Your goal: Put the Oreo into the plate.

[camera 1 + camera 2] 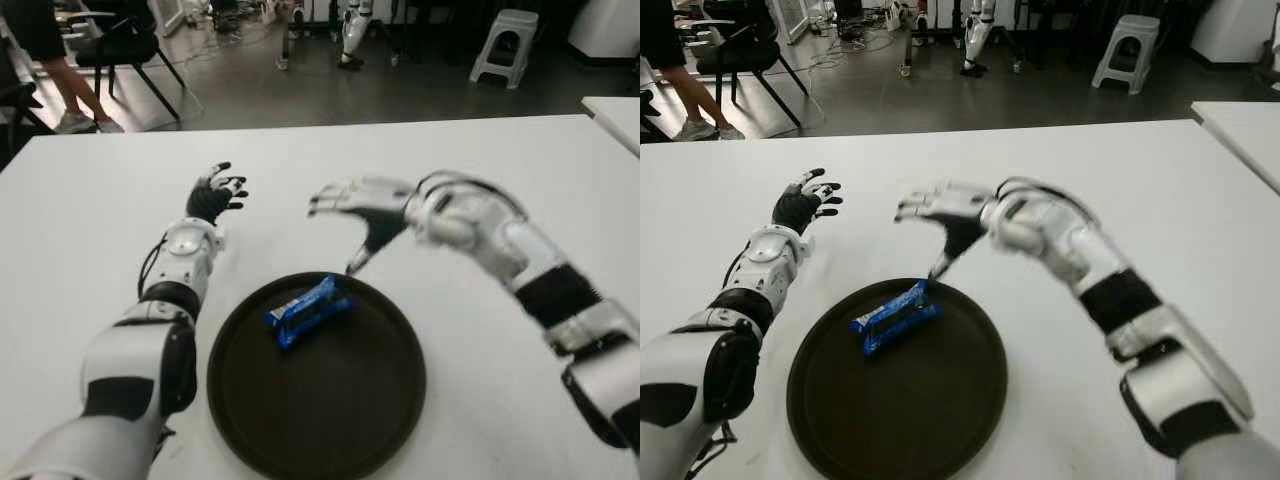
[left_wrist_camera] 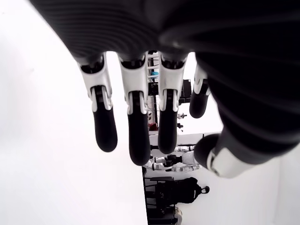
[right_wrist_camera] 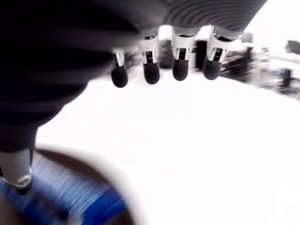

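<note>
A blue Oreo packet [image 1: 308, 310] lies inside the dark round plate [image 1: 330, 420], in its far part. My right hand [image 1: 352, 212] hovers just above the plate's far rim, fingers spread and empty, its thumb pointing down toward the packet. In the right wrist view the packet [image 3: 61, 197] shows as a blue blur under the thumb, apart from the fingertips [image 3: 151, 74]. My left hand [image 1: 213, 193] shows on the white table [image 1: 80, 230] to the left of the plate, fingers extended and holding nothing.
The plate sits near the table's front edge between both arms. A second white table's corner [image 1: 615, 115] shows at the far right. Beyond the table stand a black chair [image 1: 125, 50], a white stool [image 1: 505, 45] and a person's legs [image 1: 60, 90].
</note>
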`<state>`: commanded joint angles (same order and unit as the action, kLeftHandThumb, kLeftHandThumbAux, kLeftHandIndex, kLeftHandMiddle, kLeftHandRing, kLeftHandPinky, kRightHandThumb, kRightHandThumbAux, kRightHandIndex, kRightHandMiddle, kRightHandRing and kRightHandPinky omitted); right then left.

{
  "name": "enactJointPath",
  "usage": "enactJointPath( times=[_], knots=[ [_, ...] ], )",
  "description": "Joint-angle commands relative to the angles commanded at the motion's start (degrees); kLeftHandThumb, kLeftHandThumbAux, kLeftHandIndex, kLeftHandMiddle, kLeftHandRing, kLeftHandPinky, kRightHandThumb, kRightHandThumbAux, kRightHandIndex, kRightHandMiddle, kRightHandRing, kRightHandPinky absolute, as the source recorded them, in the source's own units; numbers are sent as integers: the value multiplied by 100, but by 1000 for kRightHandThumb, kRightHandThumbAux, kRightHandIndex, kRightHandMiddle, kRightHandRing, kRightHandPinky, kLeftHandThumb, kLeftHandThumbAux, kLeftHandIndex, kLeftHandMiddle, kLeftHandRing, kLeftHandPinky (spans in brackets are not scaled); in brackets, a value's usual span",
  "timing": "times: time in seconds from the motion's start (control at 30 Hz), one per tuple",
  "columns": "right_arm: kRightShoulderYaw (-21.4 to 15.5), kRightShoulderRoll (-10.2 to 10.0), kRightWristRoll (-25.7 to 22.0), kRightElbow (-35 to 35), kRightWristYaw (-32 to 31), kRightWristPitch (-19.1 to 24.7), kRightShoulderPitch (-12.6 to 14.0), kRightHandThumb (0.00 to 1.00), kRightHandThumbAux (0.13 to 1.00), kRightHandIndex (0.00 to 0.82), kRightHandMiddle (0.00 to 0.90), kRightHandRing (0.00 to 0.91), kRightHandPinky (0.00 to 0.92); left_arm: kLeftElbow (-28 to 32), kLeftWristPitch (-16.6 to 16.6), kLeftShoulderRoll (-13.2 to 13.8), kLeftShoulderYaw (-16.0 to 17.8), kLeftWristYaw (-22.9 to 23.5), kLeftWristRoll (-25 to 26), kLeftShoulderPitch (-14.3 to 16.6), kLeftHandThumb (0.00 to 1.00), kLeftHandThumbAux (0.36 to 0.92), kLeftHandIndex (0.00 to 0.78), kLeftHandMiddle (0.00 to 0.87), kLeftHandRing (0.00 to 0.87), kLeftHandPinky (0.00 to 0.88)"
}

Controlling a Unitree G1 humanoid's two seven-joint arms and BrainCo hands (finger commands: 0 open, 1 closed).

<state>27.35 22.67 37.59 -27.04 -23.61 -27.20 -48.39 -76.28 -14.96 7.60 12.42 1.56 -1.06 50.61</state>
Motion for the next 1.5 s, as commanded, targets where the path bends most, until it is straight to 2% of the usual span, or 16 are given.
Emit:
enactJointPath(
  times=[0.2, 0.37, 0.47, 0.57, 0.73, 0.8, 0.87, 0.93, 1.0, 1.1, 1.17, 1.23, 1.27, 1.4, 1.5],
  knots=[
    [-148, 118, -263, -167, -57, -130, -83, 0, 474, 0, 0, 0, 0, -5, 7, 16, -23, -6, -32, -8, 537, 665, 154, 311, 352, 350],
    [-400, 369, -660, -61, -419, -74, -118, 0, 432, 0, 0, 0, 0, -11, 25, 31, -57, -10, -71, -21, 536, 648, 153, 291, 323, 329],
    [-522, 498, -846, 106, -629, 2, -87, 0, 418, 0, 0, 0, 0, -12, 38, 32, -63, -13, -75, -22, 548, 646, 161, 291, 326, 344],
    [-706, 655, -1245, 219, -965, 53, -51, 0, 415, 0, 0, 0, 0, -14, 51, 30, -70, -35, -84, -19, 566, 639, 167, 297, 339, 367],
    [-842, 680, -1611, 76, -1156, -10, 31, 0, 406, 0, 0, 0, 0, -6, 29, 31, -67, -28, -81, -23, 575, 637, 168, 306, 358, 394],
    [-889, 640, -1795, -407, -1182, -231, 12, 0, 408, 0, 0, 0, 0, 4, -8, 25, -53, -8, -62, -27, 574, 645, 168, 310, 362, 398],
    [-863, 577, -1808, -1014, -1126, -416, -100, 0, 410, 0, 0, 0, 0, 10, -28, 21, -39, 10, -45, -25, 571, 652, 165, 310, 363, 397],
    [-822, 323, -1660, -2035, -652, -460, -159, 0, 417, 0, 0, 0, 0, 10, -34, 20, -36, 14, -42, -24, 565, 656, 162, 309, 360, 390],
    [-849, 85, -1584, -2743, -129, -365, -143, 0, 424, 0, 0, 0, 0, 8, -32, 23, -38, 13, -44, -27, 561, 659, 160, 307, 357, 382],
    [-1037, -211, -1692, -3326, 518, -62, -173, 0, 431, 0, 0, 0, 0, 5, -29, 25, -42, 8, -49, -33, 557, 667, 158, 306, 352, 374],
    [-1428, -605, -2051, -4002, 1100, 473, -326, 0, 446, 0, 0, 0, 0, 1, -24, 24, -42, 5, -51, -38, 550, 671, 156, 305, 349, 367],
    [-1820, -907, -2403, -4488, 1535, 791, -300, 0, 474, 0, 8, 4, 11, -3, -11, 25, -41, 7, -51, -32, 552, 672, 155, 308, 351, 370],
    [-1897, -959, -2458, -4575, 1618, 823, -280, 0, 489, 0, 14, 7, 19, -5, -8, 24, -41, 8, -51, -33, 554, 671, 155, 309, 353, 374],
    [-3099, -1257, -3601, -4897, 1546, 1218, 18, 0, 546, 38, 77, 73, 79, -7, 5, 23, -35, 13, -45, -25, 558, 669, 155, 311, 359, 379],
    [-3562, -1351, -4050, -4929, 1335, 1379, 88, 21, 578, 80, 127, 128, 138, -7, 11, 18, -20, -8, -32, -26, 551, 669, 153, 310, 359, 379]
  ],
)
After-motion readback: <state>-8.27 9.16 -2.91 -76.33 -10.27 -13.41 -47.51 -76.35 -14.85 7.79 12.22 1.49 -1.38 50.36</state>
